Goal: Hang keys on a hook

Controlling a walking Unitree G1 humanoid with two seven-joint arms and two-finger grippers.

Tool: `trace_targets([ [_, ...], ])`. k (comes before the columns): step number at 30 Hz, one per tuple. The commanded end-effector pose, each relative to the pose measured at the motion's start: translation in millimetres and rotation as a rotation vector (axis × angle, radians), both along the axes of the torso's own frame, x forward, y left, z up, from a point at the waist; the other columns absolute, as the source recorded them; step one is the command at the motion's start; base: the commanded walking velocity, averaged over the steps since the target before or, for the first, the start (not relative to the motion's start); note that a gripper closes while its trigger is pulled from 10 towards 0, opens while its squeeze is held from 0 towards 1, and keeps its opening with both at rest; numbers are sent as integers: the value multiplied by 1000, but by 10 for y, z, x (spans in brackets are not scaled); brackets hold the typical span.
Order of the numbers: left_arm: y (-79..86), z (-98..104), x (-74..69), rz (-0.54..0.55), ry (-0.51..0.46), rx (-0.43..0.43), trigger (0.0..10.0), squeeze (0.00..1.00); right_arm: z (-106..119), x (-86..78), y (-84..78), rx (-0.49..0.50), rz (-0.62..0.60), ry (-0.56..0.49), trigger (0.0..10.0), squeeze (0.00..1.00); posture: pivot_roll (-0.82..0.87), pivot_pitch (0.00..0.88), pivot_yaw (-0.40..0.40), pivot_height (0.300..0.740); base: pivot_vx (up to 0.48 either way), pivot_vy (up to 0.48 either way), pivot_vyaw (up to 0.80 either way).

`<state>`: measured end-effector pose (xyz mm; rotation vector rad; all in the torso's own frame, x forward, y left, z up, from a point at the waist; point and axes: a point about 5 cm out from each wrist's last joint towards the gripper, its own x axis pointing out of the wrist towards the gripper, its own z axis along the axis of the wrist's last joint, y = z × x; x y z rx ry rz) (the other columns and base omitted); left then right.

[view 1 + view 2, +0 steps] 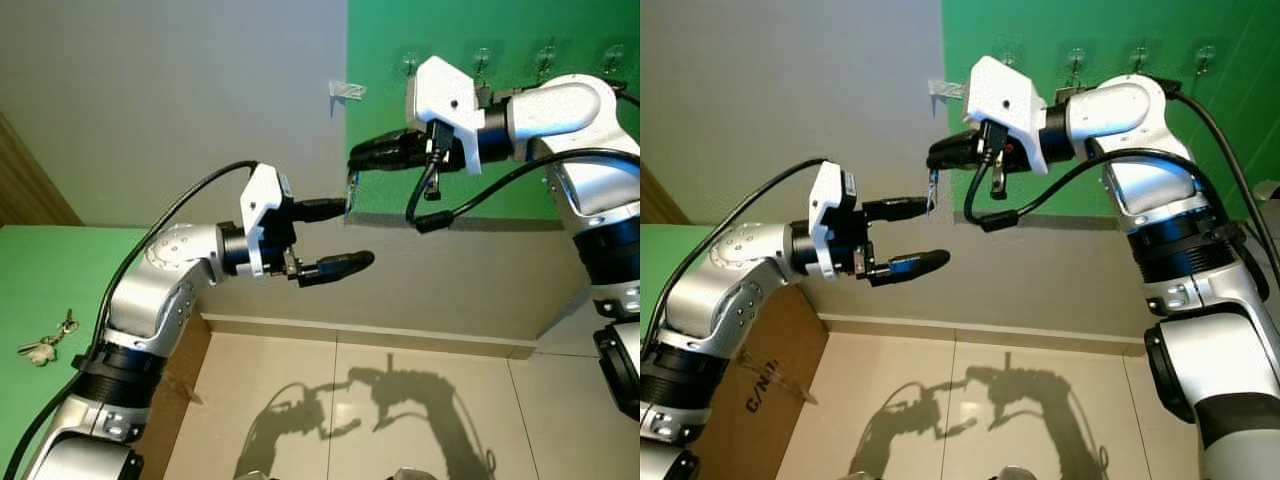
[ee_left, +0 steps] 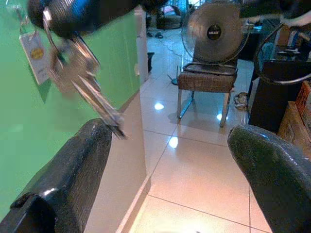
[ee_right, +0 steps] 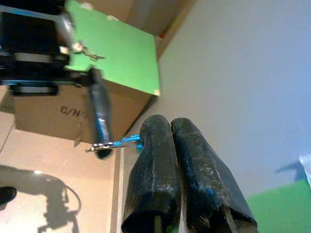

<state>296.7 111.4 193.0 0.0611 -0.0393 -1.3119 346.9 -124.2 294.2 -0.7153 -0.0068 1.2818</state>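
My right gripper (image 1: pixel 354 156) is shut on a bunch of keys (image 1: pixel 350 190) with a blue ring, which hangs from its fingertips in front of the wall. My left gripper (image 1: pixel 355 233) is open just below and to the left, its upper finger tip touching or nearly touching the hanging keys (image 2: pixel 82 77). In the right wrist view the shut right gripper (image 3: pixel 170 121) shows the keys (image 3: pixel 116 143) sticking out sideways. Several clear hooks (image 1: pixel 483 58) line the green wall panel, up and to the right of the right gripper.
A second bunch of keys (image 1: pixel 45 345) lies on the green-topped cardboard box (image 1: pixel 750 390) at the left. A white tag (image 1: pixel 347 90) sticks out at the green panel's edge. Tiled floor lies below; a fan (image 2: pixel 214 31) and chair (image 2: pixel 206 80) stand farther off.
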Motion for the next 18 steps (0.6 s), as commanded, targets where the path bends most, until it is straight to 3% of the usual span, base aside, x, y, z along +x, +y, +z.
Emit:
trace_targets([
  [1,13,22,0,17,-17,4,10000,0,78,23,7,10,-18,-18,0,0,-243,0,85,740,0,0,0],
  [18,48,15,28,51,-20,5,10000,0,121,-12,46,43,10,30,0,0,-246,0,80,740,0,0,0],
])
